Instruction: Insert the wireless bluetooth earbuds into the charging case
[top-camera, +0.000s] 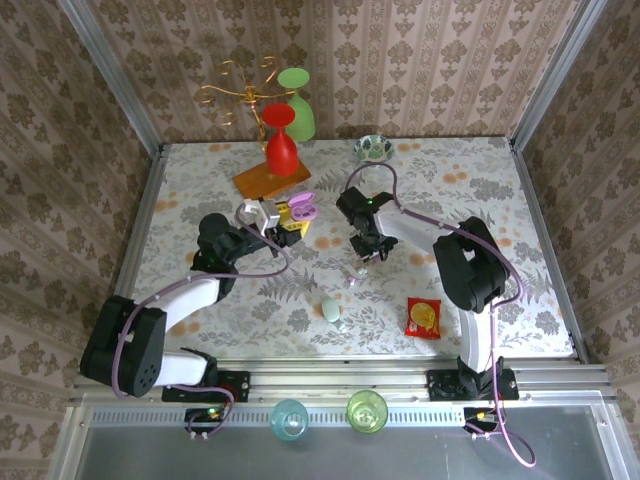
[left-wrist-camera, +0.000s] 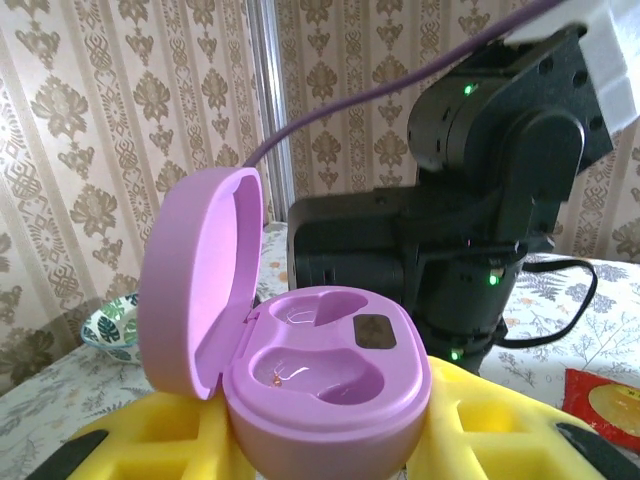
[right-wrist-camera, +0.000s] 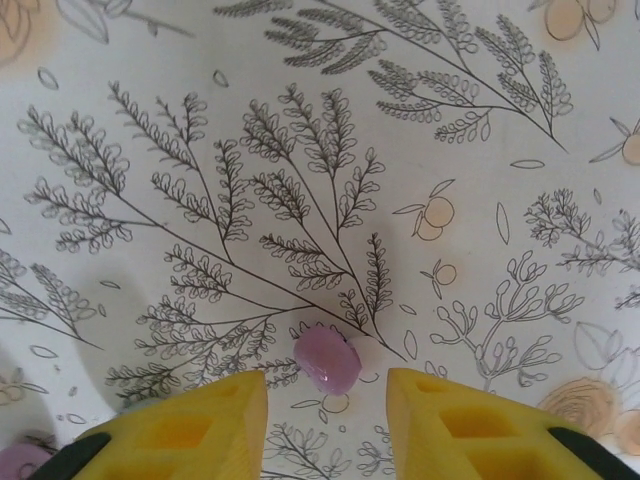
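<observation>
A white cloth printed with ferns and small orange fruit is covering the table (top-camera: 500, 200), and brown damask wallpaper (top-camera: 420, 60) is lining the walls between aluminium posts (top-camera: 560, 70). At the far side a wooden board (top-camera: 270, 180) is carrying a golden wire stand (top-camera: 235, 95), with a red glass (top-camera: 281, 140) and a green glass (top-camera: 298, 100) upside down. A small patterned bowl (top-camera: 372, 148) is sitting to their right. The left gripper (top-camera: 290, 215) is clamping the lilac charging case (left-wrist-camera: 320, 390) between its yellow fingers (left-wrist-camera: 150, 440), with the lid standing up. The right gripper (right-wrist-camera: 327, 395) is hanging low over the cloth with its jaws apart. A lilac earbud (right-wrist-camera: 327, 362) is lying between the tips, touching neither. A second lilac bud (right-wrist-camera: 15, 462) is lying just beside the fingers. A pale mint case (top-camera: 331, 310) and a red snack packet (top-camera: 423, 317) are lying nearer the arm bases. Two cups (top-camera: 289, 418) are standing on the grey ledge below.
</observation>
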